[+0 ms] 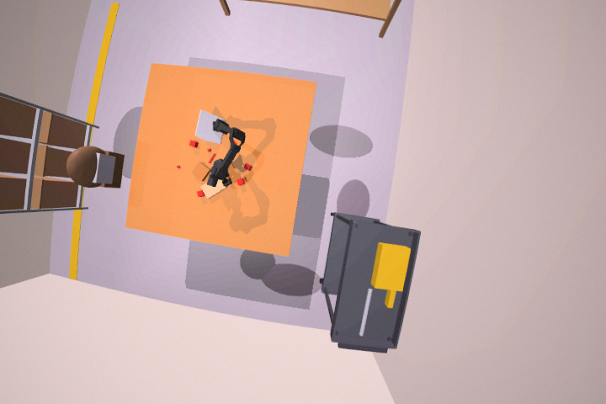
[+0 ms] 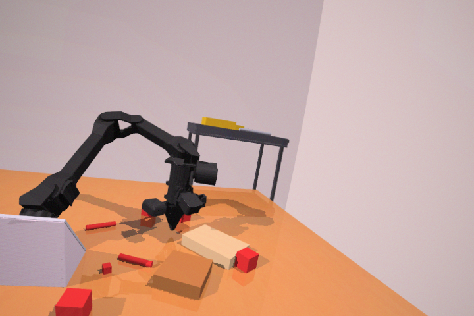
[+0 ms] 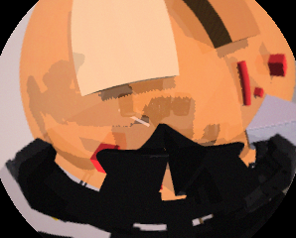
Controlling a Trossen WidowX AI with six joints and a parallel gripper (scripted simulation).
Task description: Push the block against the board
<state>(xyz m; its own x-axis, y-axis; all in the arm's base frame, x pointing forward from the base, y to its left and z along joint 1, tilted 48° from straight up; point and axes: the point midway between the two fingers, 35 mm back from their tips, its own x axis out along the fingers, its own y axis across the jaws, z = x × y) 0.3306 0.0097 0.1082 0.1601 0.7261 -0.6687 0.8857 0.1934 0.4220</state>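
The cream board lies flat on the orange table. The brown square block lies just in front of the board's long side, turned at an angle, with only a corner near the board. In the wrist view a narrow strip of table shows between them. My gripper is shut and empty. It points down with its tip close to the table, just behind the board's far end and not touching it. In the top view the block lies left of the arm.
A red cube sits at the board's near right end. Other red cubes and red rods lie left of the block. A white box stands at the left. Two red cubes sit behind the gripper.
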